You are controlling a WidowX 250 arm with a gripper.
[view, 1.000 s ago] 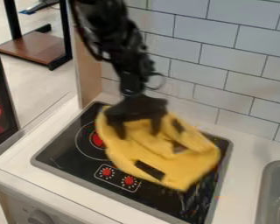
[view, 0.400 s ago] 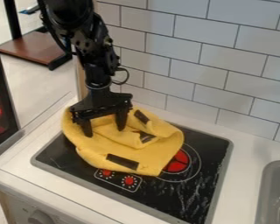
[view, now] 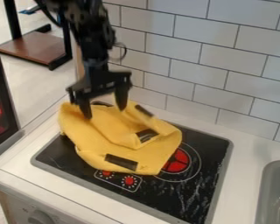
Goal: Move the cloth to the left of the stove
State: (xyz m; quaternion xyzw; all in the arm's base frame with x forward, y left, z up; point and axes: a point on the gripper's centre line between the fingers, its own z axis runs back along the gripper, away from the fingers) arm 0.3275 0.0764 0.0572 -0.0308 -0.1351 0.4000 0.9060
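Observation:
The black gripper (view: 104, 111) hangs over the back left of the stove, its two fingers spread wide and open at the far edge of the cloth. The yellow cloth (view: 116, 138) with dark patches lies crumpled over the left part of the black stove (view: 195, 192), its upper left side reaching the stove's back left edge. It hides the left burner, while the red right burner shows beside it.
A grey sink (view: 275, 197) is at the right edge. The white counter (view: 247, 153) runs around the stove, with a tiled wall (view: 201, 65) behind. A wooden panel stands at the back left, by the arm.
Gripper and cloth have shifted left across the stove, uncovering the right burner. Since the middle frame the gripper has risen a little, while the cloth has stayed nearly in place.

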